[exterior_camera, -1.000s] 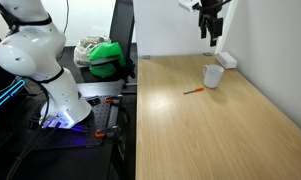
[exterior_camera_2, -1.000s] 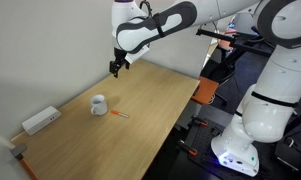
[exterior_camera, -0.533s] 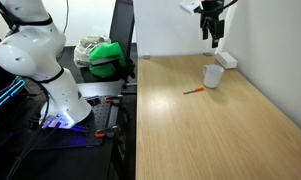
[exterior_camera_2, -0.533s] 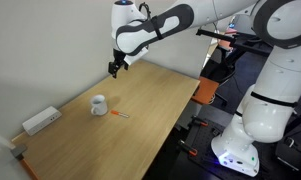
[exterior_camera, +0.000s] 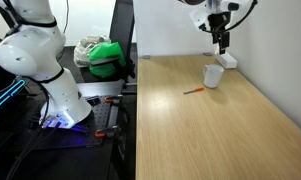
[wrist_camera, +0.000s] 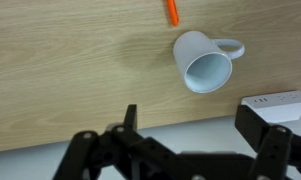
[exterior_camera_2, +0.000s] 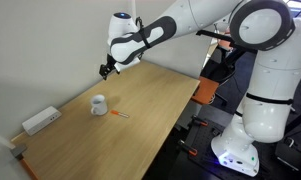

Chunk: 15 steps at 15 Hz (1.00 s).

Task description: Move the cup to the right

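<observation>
The white cup stands upright on the wooden table in both exterior views (exterior_camera: pixel 213 76) (exterior_camera_2: pixel 98 104). In the wrist view the cup (wrist_camera: pixel 203 62) shows its pale inside, with the handle pointing to the right. My gripper (exterior_camera: pixel 222 42) (exterior_camera_2: pixel 106 70) hangs in the air above the table's far edge, behind the cup and apart from it. In the wrist view the gripper (wrist_camera: pixel 190 130) is open and empty, its two dark fingers (wrist_camera: pixel 130 118) spread wide below the cup.
A thin orange pen (exterior_camera: pixel 194 91) (exterior_camera_2: pixel 118 115) (wrist_camera: pixel 173 10) lies on the table near the cup. A white power strip (exterior_camera: pixel 226 60) (exterior_camera_2: pixel 40 121) (wrist_camera: pixel 275 104) lies by the wall. A green and white bundle (exterior_camera: pixel 102 56) sits beside the table.
My gripper has moved sideways towards the wall and the cup's side and dropped a little. The cup and pen have not moved.
</observation>
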{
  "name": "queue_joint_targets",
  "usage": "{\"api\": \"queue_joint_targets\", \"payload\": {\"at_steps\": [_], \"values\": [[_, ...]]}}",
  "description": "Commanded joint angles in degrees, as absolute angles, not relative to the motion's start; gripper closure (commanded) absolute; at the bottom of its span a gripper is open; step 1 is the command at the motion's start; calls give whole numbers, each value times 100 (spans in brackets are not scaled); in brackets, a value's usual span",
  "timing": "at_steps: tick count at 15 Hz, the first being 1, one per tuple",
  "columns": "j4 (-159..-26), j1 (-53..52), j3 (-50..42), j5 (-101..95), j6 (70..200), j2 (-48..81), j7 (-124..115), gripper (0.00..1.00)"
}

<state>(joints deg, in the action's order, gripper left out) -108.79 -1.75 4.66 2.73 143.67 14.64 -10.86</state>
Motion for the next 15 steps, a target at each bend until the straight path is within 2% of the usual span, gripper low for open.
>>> {"api": "queue_joint_targets", "payload": {"at_steps": [1, 8, 15], "values": [[-10343, -413, 337, 376, 14395, 1968, -1650, 0], [-9503, -866, -78, -25, 13958, 2759, -2708, 0], [-8603, -916, -132, 62, 13053, 3380, -2706, 0]]}}
